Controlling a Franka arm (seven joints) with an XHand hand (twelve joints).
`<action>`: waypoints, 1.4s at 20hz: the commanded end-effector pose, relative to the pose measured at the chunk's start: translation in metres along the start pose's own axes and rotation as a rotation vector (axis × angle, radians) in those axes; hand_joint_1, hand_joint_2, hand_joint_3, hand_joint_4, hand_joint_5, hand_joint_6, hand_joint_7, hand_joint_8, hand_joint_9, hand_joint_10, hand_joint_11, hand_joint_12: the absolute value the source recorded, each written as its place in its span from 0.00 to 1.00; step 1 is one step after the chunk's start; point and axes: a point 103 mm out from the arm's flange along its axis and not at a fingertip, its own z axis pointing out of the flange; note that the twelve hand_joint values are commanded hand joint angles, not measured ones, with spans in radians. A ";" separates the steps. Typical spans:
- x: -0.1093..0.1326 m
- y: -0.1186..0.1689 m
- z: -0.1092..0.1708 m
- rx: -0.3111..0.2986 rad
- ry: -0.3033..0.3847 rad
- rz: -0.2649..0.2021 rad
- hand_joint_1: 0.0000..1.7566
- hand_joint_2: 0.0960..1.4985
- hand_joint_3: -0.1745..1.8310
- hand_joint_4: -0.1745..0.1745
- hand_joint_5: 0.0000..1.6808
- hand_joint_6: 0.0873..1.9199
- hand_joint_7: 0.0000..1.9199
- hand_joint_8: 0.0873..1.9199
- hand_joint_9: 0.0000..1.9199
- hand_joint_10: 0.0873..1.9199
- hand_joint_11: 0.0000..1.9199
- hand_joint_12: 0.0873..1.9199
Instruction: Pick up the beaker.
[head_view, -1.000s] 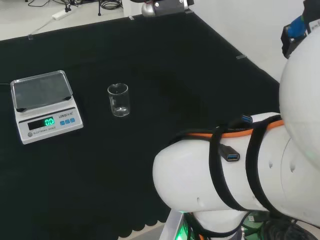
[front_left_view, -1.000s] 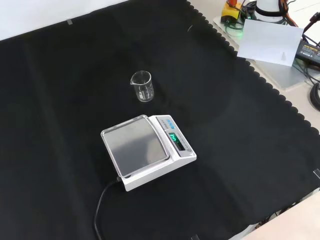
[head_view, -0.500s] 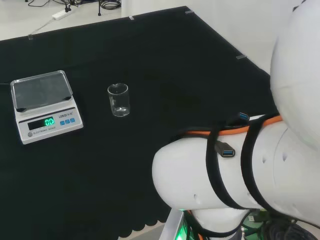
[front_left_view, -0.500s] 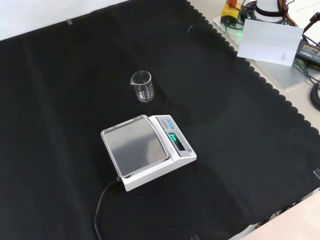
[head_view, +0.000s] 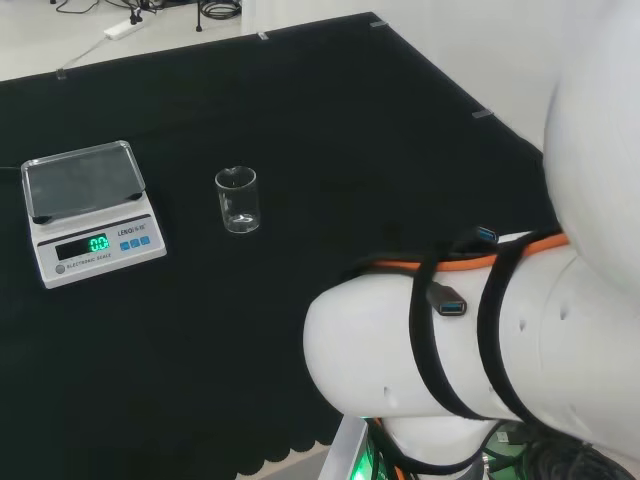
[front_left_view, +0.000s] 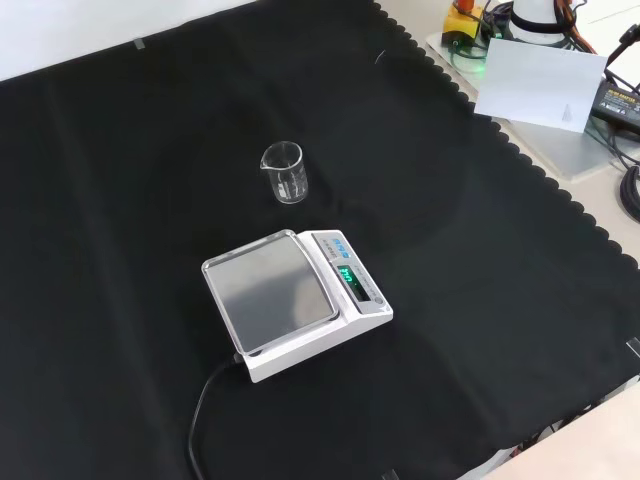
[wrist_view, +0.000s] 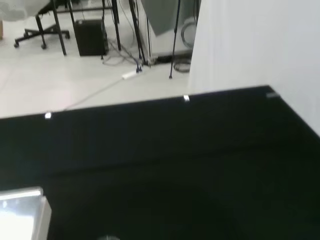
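Front view: one beaker (front_left_view: 284, 172), one scale (front_left_view: 296, 301); hand's state cannot be told

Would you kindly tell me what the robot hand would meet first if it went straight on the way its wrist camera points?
Most likely bare black cloth: the wrist view centres on it, with the scale only at its edge. The beaker seems off that line, though depth is unclear.

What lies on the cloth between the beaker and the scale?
Nothing: only a bare strip of black cloth separates the beaker from the scale, as both head and front views show.
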 end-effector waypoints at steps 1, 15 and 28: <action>-0.016 0.002 0.130 0.219 0.009 0.002 0.37 0.43 0.13 0.34 0.19 0.00 0.18 0.35 0.20 0.42 0.05 0.78; 0.020 0.023 0.215 0.311 -0.023 -0.072 0.39 0.42 0.13 0.45 0.13 0.00 0.12 0.36 0.16 0.43 0.00 0.78; 0.075 0.062 0.289 0.377 -0.018 -0.162 0.39 0.40 0.12 0.51 0.05 0.00 0.02 0.35 0.10 0.45 0.00 0.75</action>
